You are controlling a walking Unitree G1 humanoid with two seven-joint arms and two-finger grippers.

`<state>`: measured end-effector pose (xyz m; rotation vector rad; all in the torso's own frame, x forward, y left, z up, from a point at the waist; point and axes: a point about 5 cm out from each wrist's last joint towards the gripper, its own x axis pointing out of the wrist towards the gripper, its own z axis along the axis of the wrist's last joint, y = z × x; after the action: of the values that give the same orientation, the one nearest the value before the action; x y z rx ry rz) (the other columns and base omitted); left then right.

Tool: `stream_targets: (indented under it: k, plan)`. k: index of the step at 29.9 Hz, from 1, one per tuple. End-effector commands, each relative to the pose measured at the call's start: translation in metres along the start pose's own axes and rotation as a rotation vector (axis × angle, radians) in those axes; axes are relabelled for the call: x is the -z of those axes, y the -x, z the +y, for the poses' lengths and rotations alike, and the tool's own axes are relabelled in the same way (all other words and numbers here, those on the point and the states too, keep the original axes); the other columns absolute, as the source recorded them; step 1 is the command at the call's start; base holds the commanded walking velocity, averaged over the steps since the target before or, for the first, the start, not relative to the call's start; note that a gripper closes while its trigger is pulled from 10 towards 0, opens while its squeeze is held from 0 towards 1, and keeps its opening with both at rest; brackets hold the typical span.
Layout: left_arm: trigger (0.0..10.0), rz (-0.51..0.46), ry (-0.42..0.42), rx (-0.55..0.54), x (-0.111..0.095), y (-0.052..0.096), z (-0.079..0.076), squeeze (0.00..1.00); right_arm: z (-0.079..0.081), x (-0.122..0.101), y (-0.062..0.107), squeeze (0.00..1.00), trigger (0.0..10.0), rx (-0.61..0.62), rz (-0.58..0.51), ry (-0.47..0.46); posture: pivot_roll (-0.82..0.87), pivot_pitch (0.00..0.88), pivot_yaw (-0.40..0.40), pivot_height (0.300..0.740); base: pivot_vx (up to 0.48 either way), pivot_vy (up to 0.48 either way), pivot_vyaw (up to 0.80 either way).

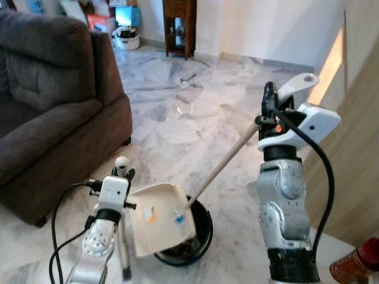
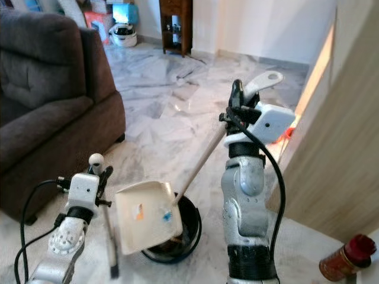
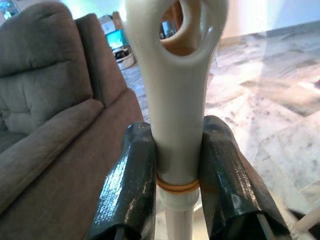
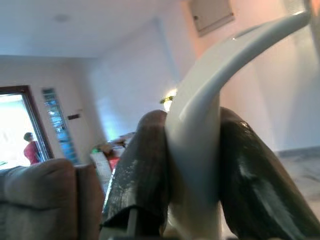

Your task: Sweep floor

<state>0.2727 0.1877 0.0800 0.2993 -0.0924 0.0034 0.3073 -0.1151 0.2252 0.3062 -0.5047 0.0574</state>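
The dustpan (image 1: 159,218) hung tilted, its mouth down over the rim of a black bin (image 1: 201,234), most likely so that sweepings would slide out; an orange scrap (image 1: 151,215) and a blue one (image 1: 179,219) sat against its inner face. It lay well below the right gripper (image 1: 270,97) and toward the robot's left of it, joined to it by the long white shaft (image 1: 228,163). That gripper was raised high and clamped tight on the curved grip at the shaft's top, which seemed to be what kept the pan steep.

The left gripper (image 1: 124,173) sat low, just beside the pan on its left, fingers (image 3: 132,185) closed on the broom (image 1: 121,161) near its hang-hole end. The stick dropped straight below the gripper toward the floor (image 1: 172,130), apparently parked upright while the pan was emptied. The brush end could not be made out.

The marble floor spread ahead of both grippers, with no clear litter on it. A sofa (image 1: 47,106) stood left of the left gripper, and a red-capped bottle (image 1: 355,263) lay below and right of the right one.
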Motion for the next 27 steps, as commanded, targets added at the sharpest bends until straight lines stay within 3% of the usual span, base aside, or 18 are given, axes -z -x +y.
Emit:
stream_targets:
  k: [1,16,23,27]
  plan:
    - [10.0,-0.046,-0.020,0.000,-0.009,-0.005,0.001,0.00,0.000,-0.015,-0.004,0.00,10.0,0.012,-0.070,-0.045,0.12,0.000,0.045,0.740,0.334,0.000,0.00]
    - [10.0,-0.052,-0.017,0.002,-0.011,-0.006,0.000,0.00,-0.001,-0.015,-0.004,0.00,10.0,0.019,-0.068,-0.051,0.12,0.000,0.047,0.740,0.325,0.000,0.00]
    - [10.0,-0.065,-0.010,0.006,-0.013,-0.006,-0.002,0.00,0.003,-0.017,-0.004,0.00,10.0,0.008,-0.079,-0.061,0.12,0.001,0.047,0.740,0.000,0.000,0.00]
    - [10.0,-0.067,-0.010,0.006,-0.013,-0.005,-0.002,0.00,0.013,-0.019,-0.001,0.00,10.0,-0.059,-0.090,-0.042,0.12,0.007,0.048,0.740,0.000,0.000,0.00]
